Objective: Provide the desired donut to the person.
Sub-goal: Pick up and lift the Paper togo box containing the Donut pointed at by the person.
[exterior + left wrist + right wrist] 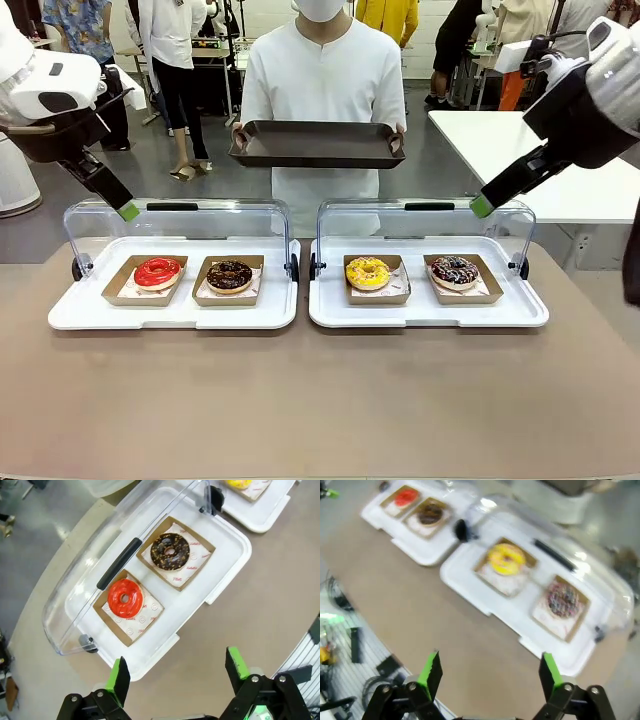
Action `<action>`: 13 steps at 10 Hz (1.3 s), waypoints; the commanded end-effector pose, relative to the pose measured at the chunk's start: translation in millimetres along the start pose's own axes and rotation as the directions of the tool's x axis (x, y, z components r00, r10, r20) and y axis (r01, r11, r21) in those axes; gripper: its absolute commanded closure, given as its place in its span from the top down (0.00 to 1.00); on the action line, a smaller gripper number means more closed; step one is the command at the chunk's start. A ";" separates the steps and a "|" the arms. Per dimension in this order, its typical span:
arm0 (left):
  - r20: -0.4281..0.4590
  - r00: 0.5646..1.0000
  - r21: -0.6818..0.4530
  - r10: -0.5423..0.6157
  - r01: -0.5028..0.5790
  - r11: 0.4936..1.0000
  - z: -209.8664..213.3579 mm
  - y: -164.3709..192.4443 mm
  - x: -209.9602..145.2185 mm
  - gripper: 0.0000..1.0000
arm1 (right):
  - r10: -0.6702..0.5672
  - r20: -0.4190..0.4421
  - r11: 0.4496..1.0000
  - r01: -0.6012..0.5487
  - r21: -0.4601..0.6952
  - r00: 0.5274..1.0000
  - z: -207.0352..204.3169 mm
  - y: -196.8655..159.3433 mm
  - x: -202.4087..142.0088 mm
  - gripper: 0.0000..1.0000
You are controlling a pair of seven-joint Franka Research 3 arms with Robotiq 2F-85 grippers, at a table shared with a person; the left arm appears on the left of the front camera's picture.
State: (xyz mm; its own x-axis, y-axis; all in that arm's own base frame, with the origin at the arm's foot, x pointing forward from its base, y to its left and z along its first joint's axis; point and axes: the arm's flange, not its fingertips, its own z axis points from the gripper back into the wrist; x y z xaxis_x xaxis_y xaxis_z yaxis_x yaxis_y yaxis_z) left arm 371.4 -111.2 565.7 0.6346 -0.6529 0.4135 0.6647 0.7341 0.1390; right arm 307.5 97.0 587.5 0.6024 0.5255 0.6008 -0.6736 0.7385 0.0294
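Observation:
The person stands at the far side of the table, holding a dark empty serving tray in both hands. A red donut and a chocolate donut lie in card boxes in the left white tray. A yellow donut and a dark sprinkled donut lie in the right white tray. Nothing marks which is the desired donut. My left gripper hangs open above the left tray's near edge. My right gripper hangs open above the table.
Both trays' clear lids stand tipped up at the back, with black handles on top. The brown table stretches bare in front of the trays. A white table stands at the back right, with bystanders farther behind.

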 end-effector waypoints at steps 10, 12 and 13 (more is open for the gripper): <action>0.539 0.841 -0.591 0.042 0.342 0.730 -15.8 179.0 -54.6 1.00 | -0.198 0.379 0.769 -0.096 0.631 0.904 23.3 -221.1 -59.1 1.00; 0.547 0.833 -0.584 0.078 0.313 0.749 -15.8 195.5 -64.8 1.00 | -0.184 0.373 0.790 -0.089 0.606 0.909 19.1 -233.0 -68.5 1.00; 0.543 0.836 -0.583 0.082 0.306 0.753 -13.5 201.7 -71.3 1.00 | -0.178 0.369 0.790 -0.091 0.607 0.912 21.0 -235.3 -72.1 1.00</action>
State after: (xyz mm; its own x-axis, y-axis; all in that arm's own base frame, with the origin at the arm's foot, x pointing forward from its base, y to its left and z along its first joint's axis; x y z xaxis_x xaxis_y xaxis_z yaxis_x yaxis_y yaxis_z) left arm 466.0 76.7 547.0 0.3859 -0.3956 0.8334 0.9183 0.2515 -0.3058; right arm 419.5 -127.8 545.1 0.5419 0.1784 0.8213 -0.8277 0.2831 0.4846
